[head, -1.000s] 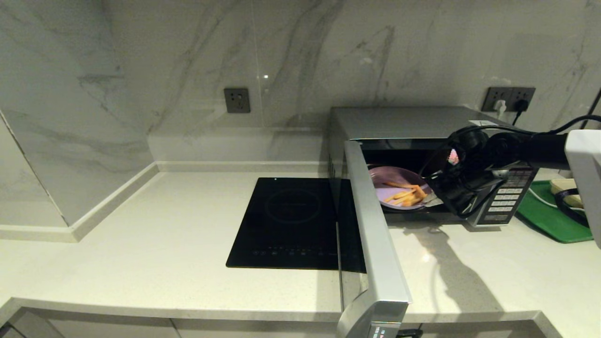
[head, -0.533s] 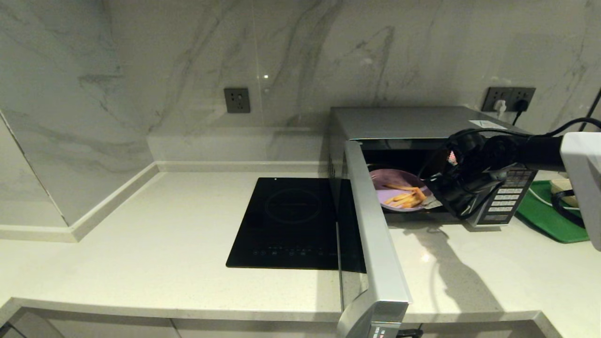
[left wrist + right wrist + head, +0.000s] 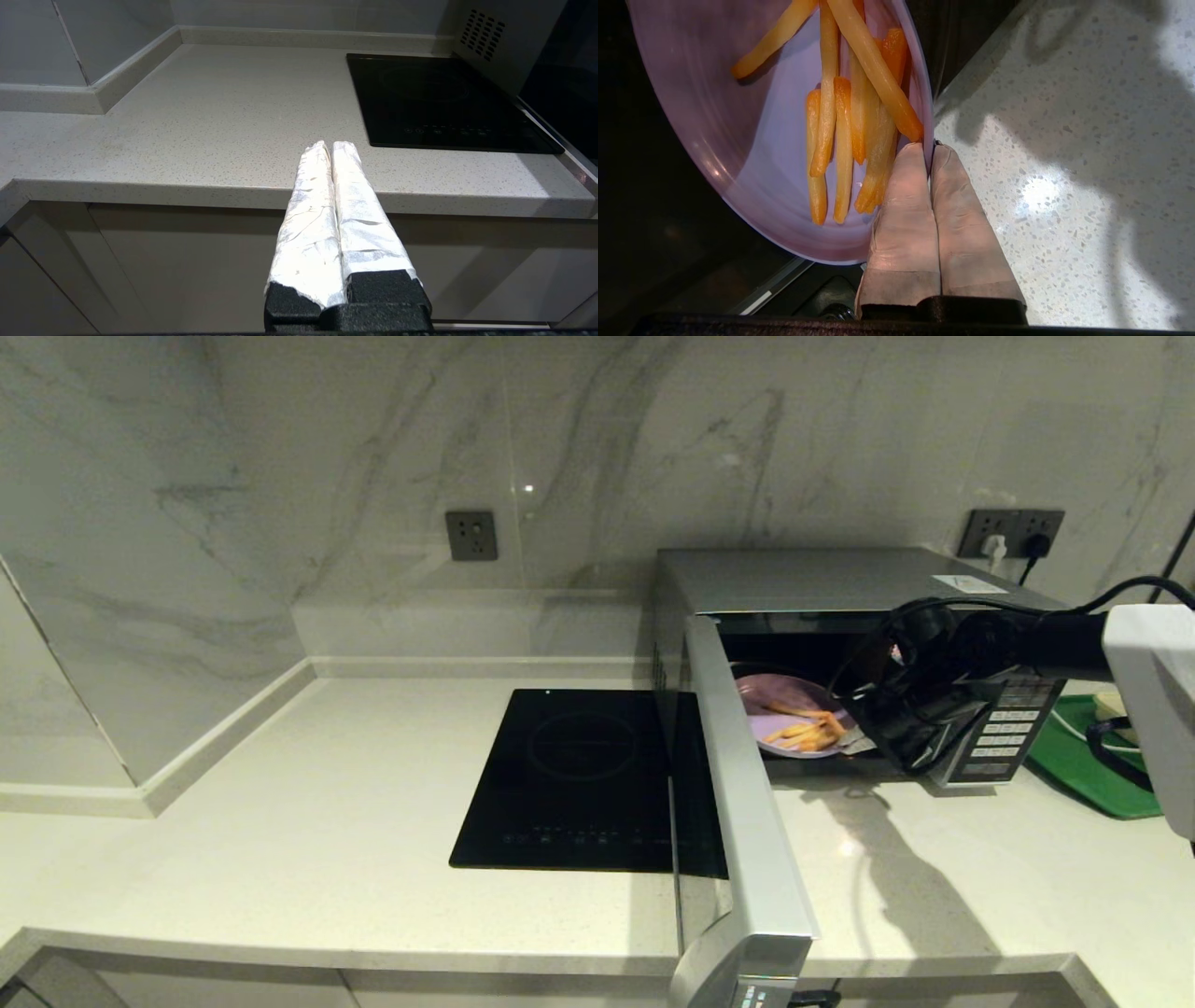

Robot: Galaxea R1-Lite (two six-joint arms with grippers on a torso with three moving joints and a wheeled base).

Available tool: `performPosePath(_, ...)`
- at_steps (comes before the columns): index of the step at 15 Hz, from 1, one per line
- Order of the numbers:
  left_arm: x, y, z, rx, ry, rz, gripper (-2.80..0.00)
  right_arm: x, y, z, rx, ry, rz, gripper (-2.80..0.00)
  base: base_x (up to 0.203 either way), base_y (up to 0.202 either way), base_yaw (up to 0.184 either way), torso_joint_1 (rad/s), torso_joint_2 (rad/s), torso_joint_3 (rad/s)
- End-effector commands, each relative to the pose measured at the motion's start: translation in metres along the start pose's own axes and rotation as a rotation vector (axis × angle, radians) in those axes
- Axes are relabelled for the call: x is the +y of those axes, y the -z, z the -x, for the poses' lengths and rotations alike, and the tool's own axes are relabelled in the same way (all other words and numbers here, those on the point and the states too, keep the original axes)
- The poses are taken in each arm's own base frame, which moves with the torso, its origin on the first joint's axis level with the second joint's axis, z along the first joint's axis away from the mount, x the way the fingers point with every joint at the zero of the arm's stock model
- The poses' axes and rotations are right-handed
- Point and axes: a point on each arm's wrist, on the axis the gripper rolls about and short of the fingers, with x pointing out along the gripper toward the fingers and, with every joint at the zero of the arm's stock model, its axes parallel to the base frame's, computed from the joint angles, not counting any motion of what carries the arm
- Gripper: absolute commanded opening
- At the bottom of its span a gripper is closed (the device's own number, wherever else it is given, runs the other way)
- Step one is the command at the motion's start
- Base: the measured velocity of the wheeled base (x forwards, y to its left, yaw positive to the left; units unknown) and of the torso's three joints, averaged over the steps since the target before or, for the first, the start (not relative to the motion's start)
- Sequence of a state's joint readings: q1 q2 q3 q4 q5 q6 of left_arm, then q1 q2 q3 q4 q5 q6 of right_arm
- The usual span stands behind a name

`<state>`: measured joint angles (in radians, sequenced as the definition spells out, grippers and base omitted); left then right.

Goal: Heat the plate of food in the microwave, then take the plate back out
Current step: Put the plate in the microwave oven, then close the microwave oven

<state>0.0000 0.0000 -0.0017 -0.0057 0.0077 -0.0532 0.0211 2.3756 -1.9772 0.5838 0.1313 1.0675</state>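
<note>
The right hand is clenched on the near rim of the plate, one finger over the rim and the other under it, with the fries lying just beside the upper fingertip. The plate sits in the mouth of the microwave, whose door stands swung wide open toward the robot, so this looks like the step of carrying the plate through the opening; whether it is going in or coming out cannot be told from this moment alone. The plate is round and has no long axis of its own; in the head view it looks roughly level, its gripped edge toward the tabletop in front. The fries run mostly parallel, their length pointing from the gripped edge toward the far side of the plate. If it is going in, the next move likely calls for letting go of the rim gently so the plate does not tip and the fries do not slide, and keeping the wrist clear of the cavity frame and button panel. The left hand hangs parked at the tabletop's front edge, fingers pressed together on nothing
</note>
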Motion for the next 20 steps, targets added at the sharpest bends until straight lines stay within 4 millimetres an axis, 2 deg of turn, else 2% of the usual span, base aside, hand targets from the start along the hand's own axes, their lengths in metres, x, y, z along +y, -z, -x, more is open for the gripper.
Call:
performPosePath(1,0.000,0.000,0.000,0.000,0.000,0.000,-2.80,-0.001,0.000,-0.002,0.004,0.006,-0.007,-2.80,0.000,0.000,0.000,0.000,0.00,0.000)
performPosePath(5,0.000,0.000,0.000,0.000,-0.001,0.000,-2.80,-0.001,-0.001,-0.003,0.001,0.001,-0.009,-2.80,0.000,0.000,0.000,0.000,0.00,0.000)
performPosePath(6,0.000,0.000,0.000,0.000,0.000,0.000,-2.80,0.001,-0.002,-0.003,-0.008,-0.015,-0.007,0.00,0.000,0.000,0.000,0.000,0.00,0.000)
performPosePath(13,0.000,0.000,0.000,0.000,0.000,0.000,-2.80,0.003,-0.006,0.002,-0.031,-0.044,-0.007,0.00,0.000,0.000,0.000,0.000,0.00,0.000)
performPosePath(17,0.000,0.000,0.000,0.000,0.000,0.000,-2.80,0.004,-0.017,0.030,-0.063,-0.076,-0.018,0.00,0.000,0.000,0.000,0.000,0.00,0.000)
performPosePath(20,0.000,0.000,0.000,0.000,0.000,0.000,-2.80,-0.006,-0.015,0.063,-0.040,-0.024,-0.036,0.00,0.000,0.000,0.000,0.000,0.00,0.000)
